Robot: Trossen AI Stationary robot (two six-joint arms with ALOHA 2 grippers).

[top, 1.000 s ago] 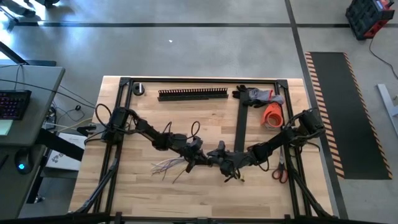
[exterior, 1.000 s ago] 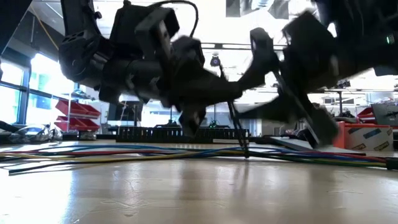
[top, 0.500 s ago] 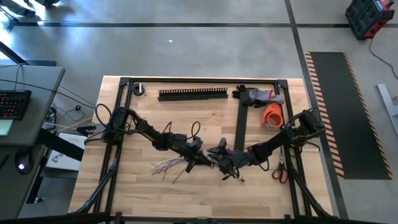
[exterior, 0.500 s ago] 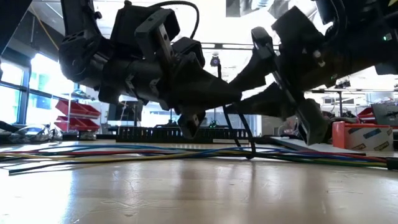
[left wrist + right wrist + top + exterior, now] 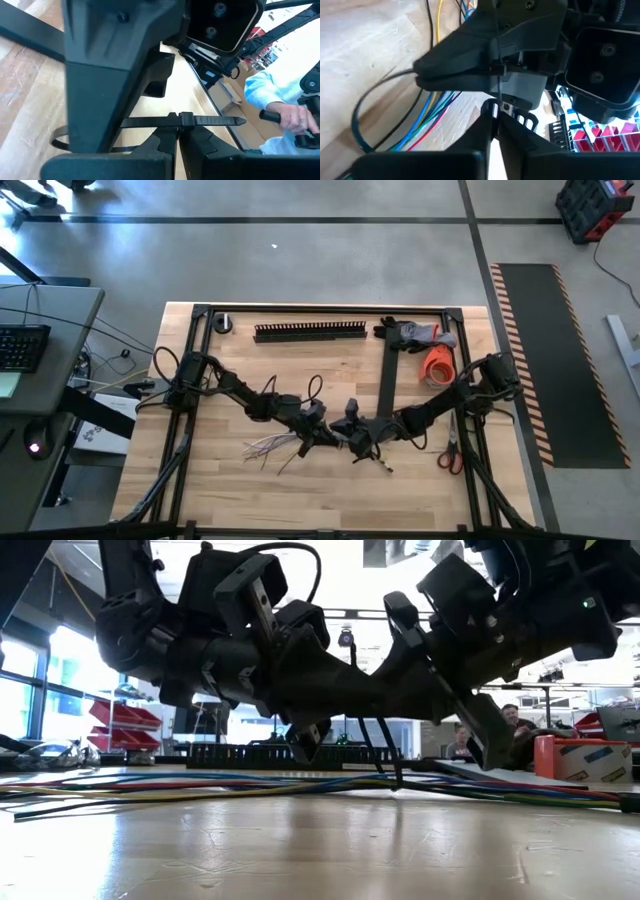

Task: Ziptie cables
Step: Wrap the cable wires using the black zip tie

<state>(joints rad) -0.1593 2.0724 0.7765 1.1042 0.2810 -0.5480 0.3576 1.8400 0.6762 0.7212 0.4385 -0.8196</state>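
Observation:
The cables (image 5: 268, 446) lie loose on the wooden table just left of both grippers. In the low view they run as blue, red, yellow and green strands (image 5: 200, 785) along the tabletop. A black zip tie (image 5: 210, 120) is held between the grippers at mid-table. Its loop (image 5: 392, 765) hangs down to the cables. My left gripper (image 5: 326, 437) and my right gripper (image 5: 350, 442) meet tip to tip, both shut on the tie. Whether the loop passes under the cables is hidden. My left gripper pinches the zip tie at its head (image 5: 186, 119) between both fingertips (image 5: 165, 142), with the fingers lying across the strap. The tie is lifted clear of the table and its pointed tail (image 5: 240, 120) sticks out free past the head. My right gripper pinches the strap (image 5: 497, 97) close beside the head (image 5: 498, 68), fingers across it. It comes from the table's right, facing the left gripper. The loop (image 5: 360, 125) curves away below, down by the cables (image 5: 432, 117).
A black slotted duct (image 5: 310, 331) lies along the far edge, with gloves (image 5: 415, 333) and an orange tape roll (image 5: 438, 365) at far right. A flat black strip (image 5: 386, 385) and scissors (image 5: 450, 452) lie to the right. A person's sleeve (image 5: 272, 97) shows beyond the table.
My right gripper has moved toward the table's left and slightly toward the far edge, closing up to the left gripper. The zip tie's hanging part has gone from a nearly straight strand to a narrow loop above the cables.

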